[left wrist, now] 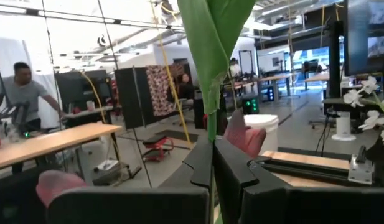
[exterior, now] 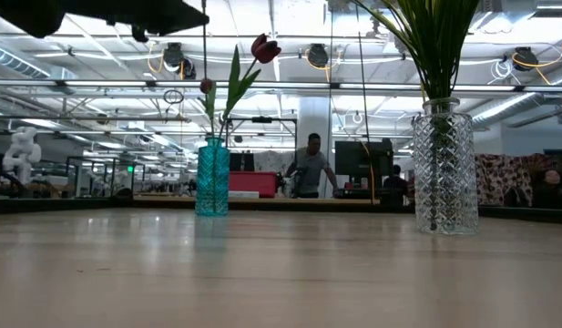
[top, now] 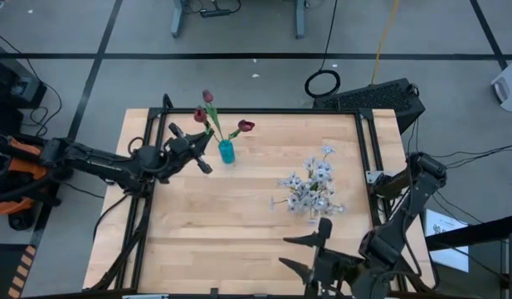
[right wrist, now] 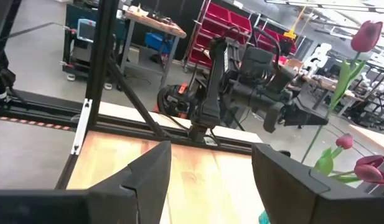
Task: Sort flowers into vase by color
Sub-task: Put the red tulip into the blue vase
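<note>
A small blue vase (top: pixel 226 152) (exterior: pixel 212 178) stands far left of the table's middle. Dark red tulips (top: pixel 207 97) (top: pixel 246 126) rise over it on green stems. My left gripper (top: pixel 204 164) (left wrist: pixel 211 168) is just left of the vase, shut on a green stem. A clear glass vase (exterior: pixel 443 164) to the right holds sprays of white blossoms (top: pixel 312 187). My right gripper (top: pixel 320 247) (right wrist: pixel 210 180) waits open at the table's near edge with nothing between its fingers. My left gripper pinches a tulip's green stem (left wrist: pixel 211 134) between its two fingers, coming about level from the table's left. The stem and its long leaf (left wrist: pixel 210 43) rise upright above the fingers. Below the gripper the stem runs down into the blue vase.
Black frame rails run along the table's left (top: pixel 146 158) and right (top: pixel 368 145) sides. Bare wood (top: pixel 231 224) lies between the two vases and toward the near edge. A person (exterior: pixel 308 166) stands in the room beyond the table.
</note>
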`<state>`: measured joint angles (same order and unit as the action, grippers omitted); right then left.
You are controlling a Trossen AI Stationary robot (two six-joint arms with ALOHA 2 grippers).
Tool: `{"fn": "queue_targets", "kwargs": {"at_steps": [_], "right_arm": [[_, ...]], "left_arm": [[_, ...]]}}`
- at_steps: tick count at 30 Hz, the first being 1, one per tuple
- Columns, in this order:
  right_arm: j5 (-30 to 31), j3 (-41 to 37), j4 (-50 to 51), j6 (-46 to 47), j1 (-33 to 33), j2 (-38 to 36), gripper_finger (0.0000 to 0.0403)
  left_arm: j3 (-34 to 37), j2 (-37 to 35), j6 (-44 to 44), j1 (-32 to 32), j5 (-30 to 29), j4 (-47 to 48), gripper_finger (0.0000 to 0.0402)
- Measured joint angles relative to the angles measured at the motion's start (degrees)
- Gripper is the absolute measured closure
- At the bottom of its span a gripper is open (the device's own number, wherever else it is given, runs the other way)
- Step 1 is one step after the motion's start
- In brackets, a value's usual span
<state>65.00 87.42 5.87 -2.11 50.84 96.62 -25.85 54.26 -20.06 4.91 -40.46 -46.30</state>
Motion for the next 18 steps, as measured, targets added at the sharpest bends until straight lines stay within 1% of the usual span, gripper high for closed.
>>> {"fn": "queue_targets", "kwargs": {"at_steps": [6,10,18], "right_arm": [[-0.19,0.0,0.07,-0.1,-1.54,0.0,0.019],[-0.27,0.0,0.26,-0.2,-2.43,0.0,0.019],[-0.31,0.0,0.22,-0.07,-3.64,0.0,0.019]], "left_arm": [[3.02,1.54,1.61,-1.98,1.16,-4.13,0.0394],[3.0,3.15,2.41,-2.39,1.26,-5.3,0.0394],[2.95,8.88,1.78,-3.96,1.31,-11.14,0.0394]]}}
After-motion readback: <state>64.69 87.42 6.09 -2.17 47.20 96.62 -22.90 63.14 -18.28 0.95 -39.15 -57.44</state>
